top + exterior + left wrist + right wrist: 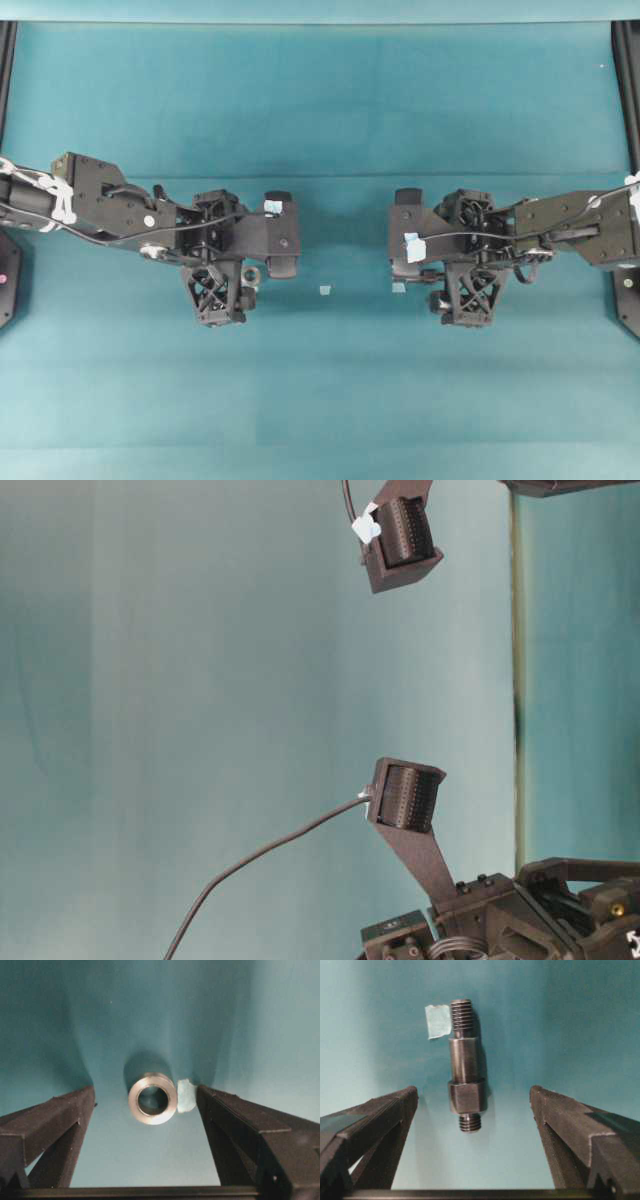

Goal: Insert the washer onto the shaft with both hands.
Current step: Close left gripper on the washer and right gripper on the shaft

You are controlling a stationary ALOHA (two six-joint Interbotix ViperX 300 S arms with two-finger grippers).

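Note:
The washer [152, 1099], a thick silvery ring with its hole facing the camera, lies on the teal table between and just beyond the fingers of my open left gripper [145, 1091]. Nothing touches it. From overhead the washer [251, 273] shows beside the left gripper [222, 258]. The shaft [465, 1065], a dark stepped rod with a hex collar and threaded ends, lies lengthwise ahead of my open right gripper [474, 1091], its near end between the fingertips and apart from both. Overhead, the right gripper [465, 255] covers only part of the shaft.
Pale blue tape squares lie on the table: one tape square [186, 1095] against the washer's right side, another [438, 1021] by the shaft's far threaded end, and a third [325, 290] between the arms. Black frame rails [628, 90] run along both sides.

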